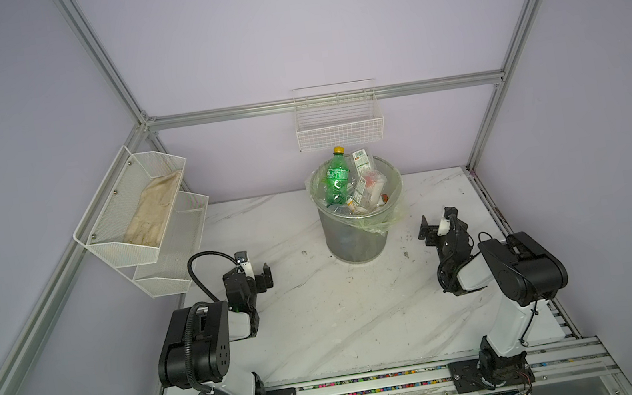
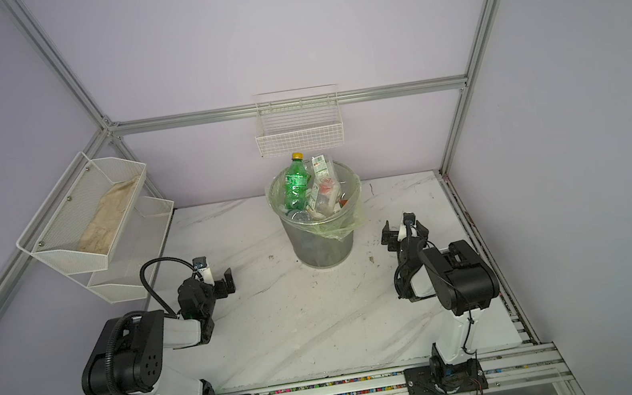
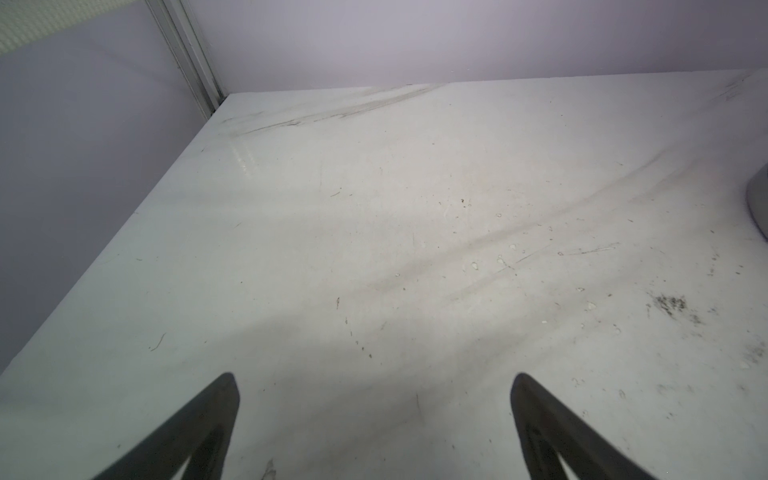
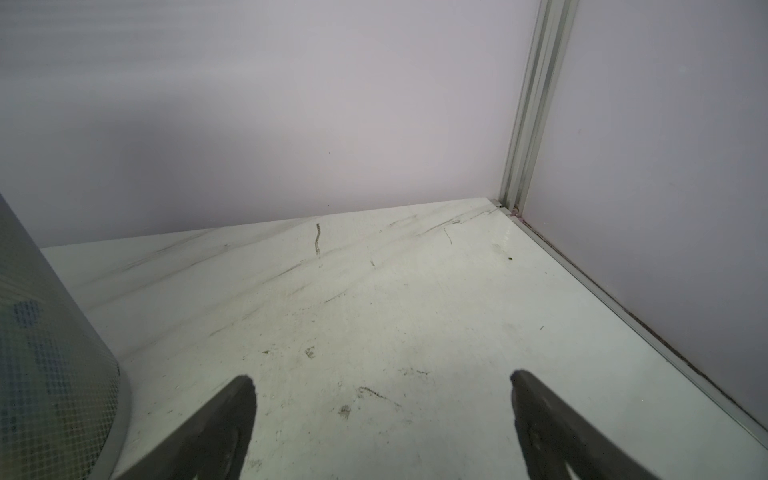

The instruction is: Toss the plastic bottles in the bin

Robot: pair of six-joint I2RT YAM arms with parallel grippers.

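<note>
The bin (image 1: 354,241) (image 2: 319,246), grey mesh with a pale-green liner, stands at the back middle of the table in both top views. Plastic bottles fill it to the rim; a green bottle (image 1: 335,177) (image 2: 295,184) with a yellow cap sticks up above clear ones (image 1: 368,188). My left gripper (image 1: 251,274) (image 2: 215,282) (image 3: 374,380) hovers open and empty to the bin's left. To the bin's right is my right gripper (image 1: 437,223) (image 2: 405,230) (image 4: 381,377), also open and empty. The bin's base edge (image 3: 758,208) and mesh wall (image 4: 50,353) show in the wrist views.
A white wire basket (image 1: 339,124) hangs on the back wall above the bin. A two-tier white mesh shelf (image 1: 113,202) on the left wall holds a beige cloth (image 1: 155,212). The marble table (image 1: 343,312) is bounded by walls and aluminium posts.
</note>
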